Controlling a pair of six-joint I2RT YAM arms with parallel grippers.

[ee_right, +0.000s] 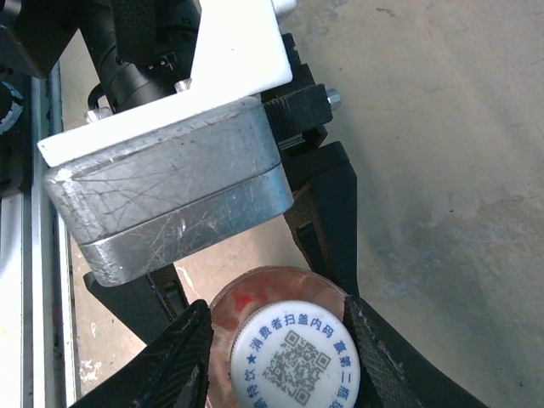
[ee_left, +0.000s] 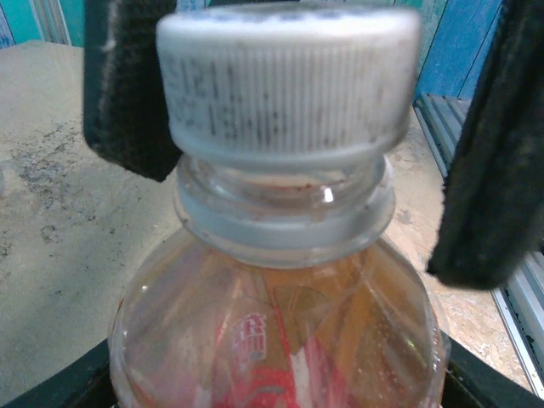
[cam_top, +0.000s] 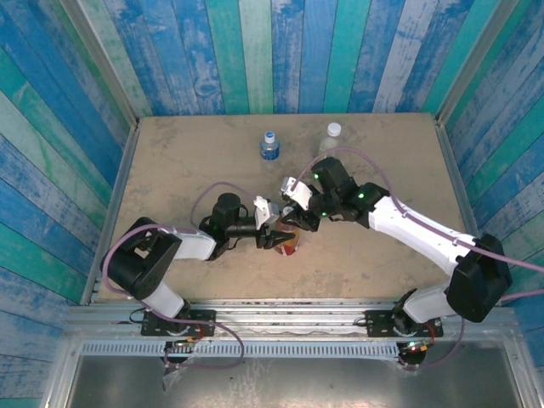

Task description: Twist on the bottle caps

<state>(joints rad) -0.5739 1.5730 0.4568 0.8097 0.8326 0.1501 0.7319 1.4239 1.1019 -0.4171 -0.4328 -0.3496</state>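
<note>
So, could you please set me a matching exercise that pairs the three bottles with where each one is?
Things:
1. orange bottle
2. blue-label bottle
3. pale bottle

Places:
A. at the back of the table, white cap on top
B. mid-table, gripped by the left gripper
C. at the back of the table, left of the other bottle there

Pairs: 1-B, 2-C, 3-A.

**Everything converges at mid-frame**

Look to the centre. Your left gripper (cam_top: 276,238) reaches in from the left and your right gripper (cam_top: 302,223) from the upper right, both crowded onto the orange bottle (cam_top: 291,245). You can't read their jaws at this size. At the top centre of the table (cam_top: 170,161), the blue-label bottle (cam_top: 269,148) and the pale bottle (cam_top: 331,140) stand upright, near each other but apart, each capped.
</note>
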